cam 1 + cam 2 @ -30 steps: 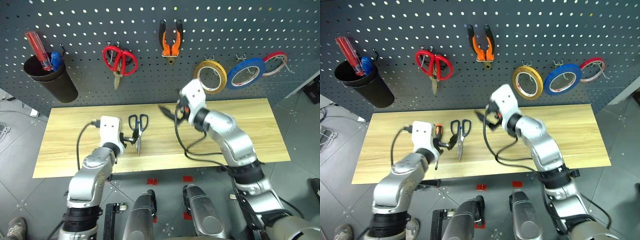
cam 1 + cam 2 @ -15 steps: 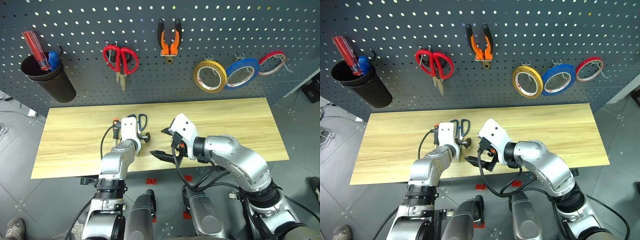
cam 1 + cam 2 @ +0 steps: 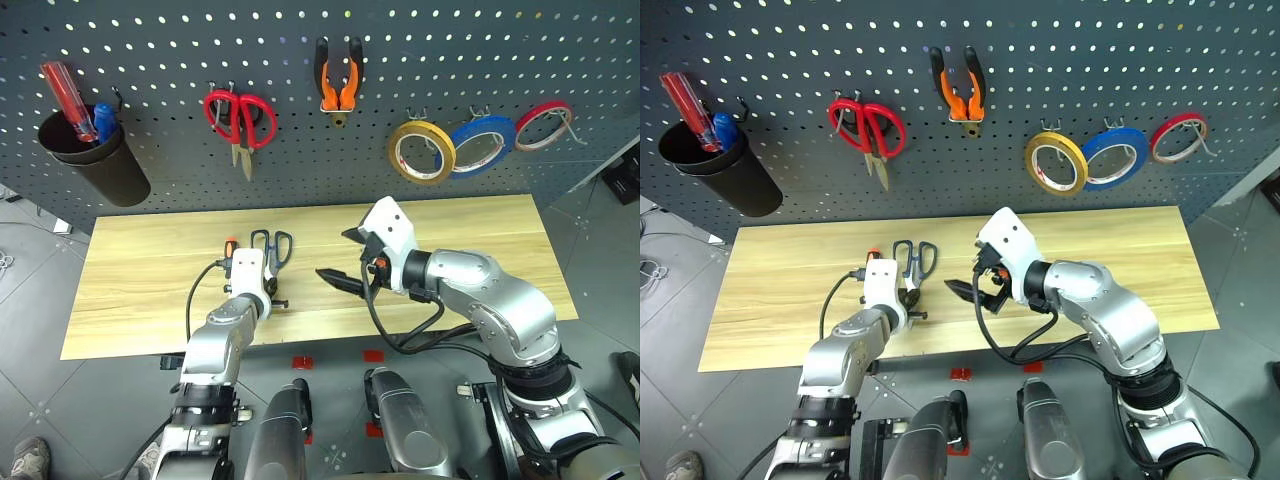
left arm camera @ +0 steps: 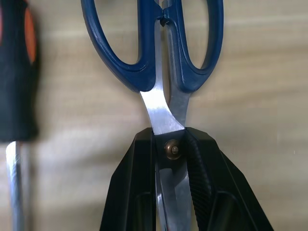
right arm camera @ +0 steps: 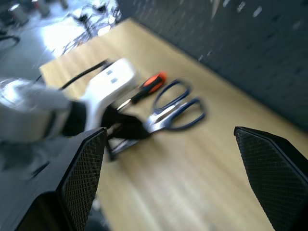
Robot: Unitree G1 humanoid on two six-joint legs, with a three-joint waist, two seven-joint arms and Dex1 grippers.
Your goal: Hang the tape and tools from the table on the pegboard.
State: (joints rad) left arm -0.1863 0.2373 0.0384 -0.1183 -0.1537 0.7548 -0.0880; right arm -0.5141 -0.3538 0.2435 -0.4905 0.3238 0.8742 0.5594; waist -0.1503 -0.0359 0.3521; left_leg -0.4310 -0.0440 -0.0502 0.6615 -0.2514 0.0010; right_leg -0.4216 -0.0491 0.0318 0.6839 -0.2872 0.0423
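Observation:
The blue-handled scissors (image 3: 272, 246) lie on the table (image 3: 480, 225), handles toward the pegboard (image 3: 560, 60). My left gripper (image 4: 171, 140) is shut on their blades right at the pivot screw. The slim screwdriver (image 3: 231, 250) with the black-and-orange handle lies just left of the scissors. My right gripper (image 3: 345, 257) hovers open over the table's middle, right of the scissors, holding nothing. On the pegboard hang the orange-and-black pliers (image 3: 340, 85) and the blue tape (image 3: 482, 143).
Red-handled scissors (image 3: 238, 118) hang left of the pliers. A black cup (image 3: 95, 160) at the far left holds a red-handled screwdriver (image 3: 68, 95). A yellow roll (image 3: 420, 152) and a red roll (image 3: 545, 122) flank the blue tape. My right arm's black cable (image 3: 400, 330) droops over the table's front edge.
My left gripper was open beside the scissors and has now closed on their blades. My right gripper has stayed open.

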